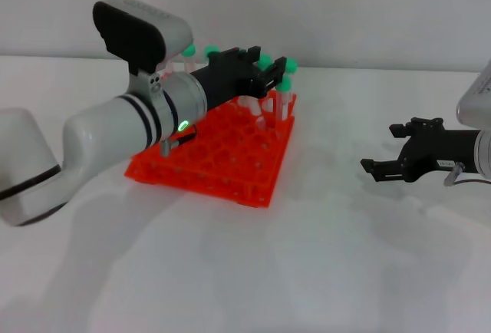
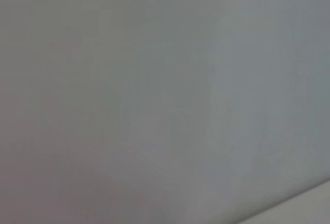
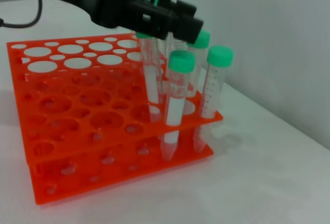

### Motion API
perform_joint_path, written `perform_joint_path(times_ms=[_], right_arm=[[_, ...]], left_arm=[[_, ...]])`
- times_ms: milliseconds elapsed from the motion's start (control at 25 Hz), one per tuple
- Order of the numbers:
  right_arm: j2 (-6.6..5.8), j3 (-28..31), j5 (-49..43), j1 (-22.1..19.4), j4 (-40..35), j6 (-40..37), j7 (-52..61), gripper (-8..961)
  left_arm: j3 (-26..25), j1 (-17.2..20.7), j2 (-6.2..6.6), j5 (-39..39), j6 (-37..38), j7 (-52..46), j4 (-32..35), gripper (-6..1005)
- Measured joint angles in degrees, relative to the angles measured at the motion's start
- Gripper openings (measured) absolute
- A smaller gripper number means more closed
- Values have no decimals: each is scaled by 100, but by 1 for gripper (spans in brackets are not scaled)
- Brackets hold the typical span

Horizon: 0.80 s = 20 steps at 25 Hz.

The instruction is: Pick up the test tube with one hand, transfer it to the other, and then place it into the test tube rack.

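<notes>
The left pincer is open over the test tubes in the test tube rack; right pincer gapes.

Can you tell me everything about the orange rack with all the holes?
The test tube rack is bright orange plastic with two tiers, both full of round holes, big and small. It sits flat on the white table. Several green-capped tubes stand upright along its far side. The left tool reaches in over those tubes.
</notes>
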Motion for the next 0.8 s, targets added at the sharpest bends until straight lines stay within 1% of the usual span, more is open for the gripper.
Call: perform_joint_path(times_ms=[40, 160, 240, 320, 440, 520, 640, 720, 800], right_arm=[[0, 0, 1, -8, 1, 0, 0, 859], [-1, 0, -11, -29, 3, -1, 0, 859], [-1, 0, -15, -39, 4, 3, 0, 859], [-4, 2, -17, -49, 4, 10, 0, 859], [-9, 26, -19, -78, 4, 9, -1, 859], [-18, 86, -13, -122, 3, 3, -22, 859], [-17, 269, 46, -231, -19, 7, -164, 859], [-10, 411, 196, -349, -52, 10, -339, 859], [-17, 552, 577, -518, -68, 38, -616, 859]], left_arm=[[-7, 100, -2, 2, 41, 70, 118, 503], [-16, 668, -7, 1, 194, 358, 766, 503], [-20, 1188, -7, 0, 278, 541, 1369, 503], [-21, 1643, -7, 0, 332, 644, 1829, 503], [-32, 2257, -6, -32, 477, 762, 2201, 503], [-69, 2606, -8, -126, 801, 883, 2234, 503], [-112, 2999, -18, -421, 1480, 1219, 1985, 503], [-115, 3263, -24, -884, 2211, 1696, 1585, 503], [-115, 3412, -32, -1310, 2889, 2117, 1112, 503]])
